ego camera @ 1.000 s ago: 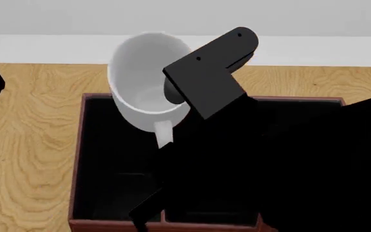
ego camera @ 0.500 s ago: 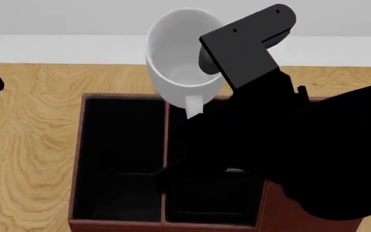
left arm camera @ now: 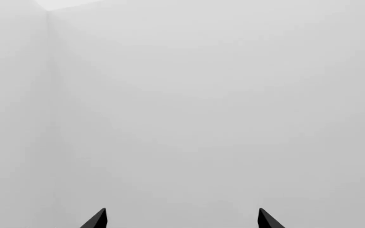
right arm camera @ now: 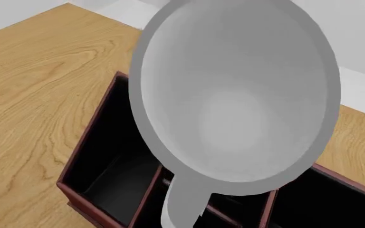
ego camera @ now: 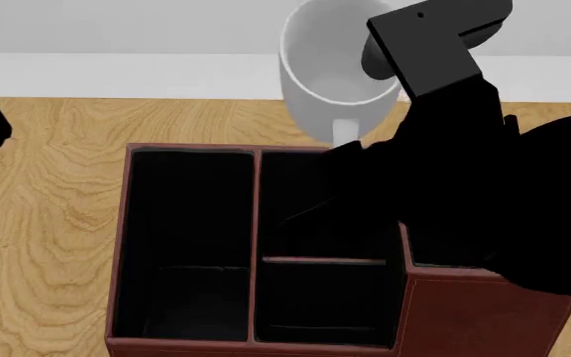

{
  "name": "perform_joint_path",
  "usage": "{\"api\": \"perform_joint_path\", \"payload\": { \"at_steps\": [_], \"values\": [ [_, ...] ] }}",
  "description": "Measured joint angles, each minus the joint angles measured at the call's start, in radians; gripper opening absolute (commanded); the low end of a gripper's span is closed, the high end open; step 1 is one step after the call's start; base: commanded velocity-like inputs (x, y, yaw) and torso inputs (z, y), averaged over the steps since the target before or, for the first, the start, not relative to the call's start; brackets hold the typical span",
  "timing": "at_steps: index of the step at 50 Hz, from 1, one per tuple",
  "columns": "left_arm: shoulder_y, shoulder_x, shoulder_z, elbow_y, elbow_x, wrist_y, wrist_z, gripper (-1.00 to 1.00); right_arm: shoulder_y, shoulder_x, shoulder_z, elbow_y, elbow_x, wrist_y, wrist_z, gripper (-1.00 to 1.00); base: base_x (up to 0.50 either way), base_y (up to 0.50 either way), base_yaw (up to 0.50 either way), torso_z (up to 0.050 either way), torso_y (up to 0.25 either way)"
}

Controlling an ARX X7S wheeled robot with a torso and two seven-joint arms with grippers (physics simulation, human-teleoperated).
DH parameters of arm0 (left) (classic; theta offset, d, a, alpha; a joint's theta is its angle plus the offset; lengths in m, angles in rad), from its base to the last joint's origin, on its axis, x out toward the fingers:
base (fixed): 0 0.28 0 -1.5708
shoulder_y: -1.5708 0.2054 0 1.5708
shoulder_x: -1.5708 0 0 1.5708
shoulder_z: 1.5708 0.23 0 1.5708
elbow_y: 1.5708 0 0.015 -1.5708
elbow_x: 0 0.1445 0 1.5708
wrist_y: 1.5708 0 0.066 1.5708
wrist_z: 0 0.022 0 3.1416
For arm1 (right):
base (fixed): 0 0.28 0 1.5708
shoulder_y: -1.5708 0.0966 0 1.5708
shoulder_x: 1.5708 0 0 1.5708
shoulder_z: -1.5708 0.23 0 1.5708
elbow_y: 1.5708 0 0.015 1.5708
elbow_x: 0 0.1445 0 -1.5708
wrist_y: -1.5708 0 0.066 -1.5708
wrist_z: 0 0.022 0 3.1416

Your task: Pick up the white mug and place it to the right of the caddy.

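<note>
Mug in transit above caddy, head and wrist views.

White mug (ego camera: 333,74): carried aloft, mouth tipped toward the head camera, handle hanging downward; suspended over the far edge of the caddy (ego camera: 127,245), near its middle and right-hand compartments, clear of the rim. Not yet at the destination to the right of the box.

Right gripper (ego camera: 389,71): one black finger (ego camera: 427,48) across the mug's right rim; the opposing finger hidden. Judged clamped on the wall, since nothing else supports the mug, though the contact itself unseen. In the right wrist view, mug interior (right arm camera: 233,95) filling the frame, caddy (right arm camera: 106,166) and wooden table (right arm camera: 36,80) below it.

Left gripper (left arm camera: 181,219): two finger tips (left arm camera: 97,219) well apart, nothing between them, facing a blank wall; idle.

Caddy: upright on the table (ego camera: 38,223), black-lined compartments with nothing visible in them, one crossed by a shelf.

Hazards, as judged:
- Rim-only pinch on a glossy, tilted mug; possible rotation or slip, ending in a drop into a compartment.
- Dangling handle low over the far wall; possible catch during sideways travel, dragging or tipping the caddy.
- Landing zone to the right hidden behind the arm in the head view; possible descent onto the caddy's right wall, or release too close to it.
- Release while tilted; likely topple or roll.
</note>
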Motion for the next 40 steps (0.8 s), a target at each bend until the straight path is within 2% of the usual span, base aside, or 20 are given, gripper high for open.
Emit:
{"api": "perform_joint_path", "payload": {
  "at_steps": [40],
  "values": [
    [-0.011, 0.002, 0.019, -0.050, -0.005, 0.042, 0.005, 1.00, 0.045, 0.054, -0.020, 0.105, -0.077, 0.024, -0.058, -1.00, 0.00, 0.00, 0.00, 0.000, 0.000]
  ]
}}
